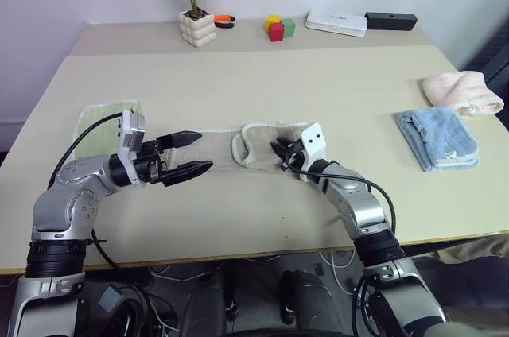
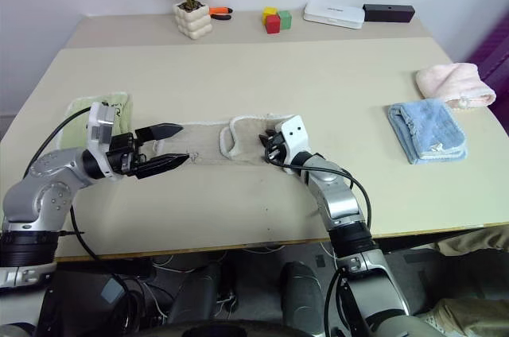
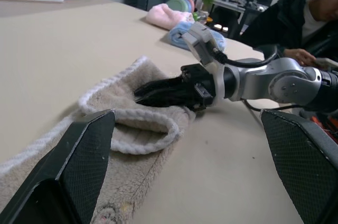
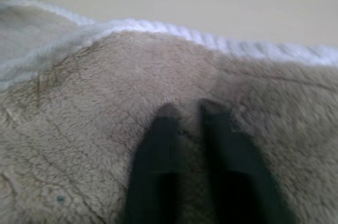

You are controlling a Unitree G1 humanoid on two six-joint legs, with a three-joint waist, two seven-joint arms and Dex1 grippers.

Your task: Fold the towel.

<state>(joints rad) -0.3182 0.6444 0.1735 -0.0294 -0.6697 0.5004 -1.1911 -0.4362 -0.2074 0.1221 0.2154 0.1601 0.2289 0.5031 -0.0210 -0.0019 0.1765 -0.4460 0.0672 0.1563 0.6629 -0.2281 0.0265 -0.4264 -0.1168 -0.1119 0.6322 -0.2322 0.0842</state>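
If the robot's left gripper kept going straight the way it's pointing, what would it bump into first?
Probably the towel. The left gripper is open and points across the table toward the towel's folded-over end, where the right gripper sits. Height is hard to judge; it might skim over the cloth and meet the right gripper instead.

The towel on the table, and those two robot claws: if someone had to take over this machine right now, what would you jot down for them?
Left gripper: open, holding nothing, hovering over the towel's left part.
Right gripper: fingers close together, a narrow gap between them, lying on the towel's turned-over right end; whether it pinches cloth cannot be told.
Towel: a long strip across the middle of the table, right end flopped back over itself, beside the light-green cloth. Blue cloth and pink cloth lie apart at the right.
Done: a first fold, it seems.
Left: fold it over along its length and tidy the edges.
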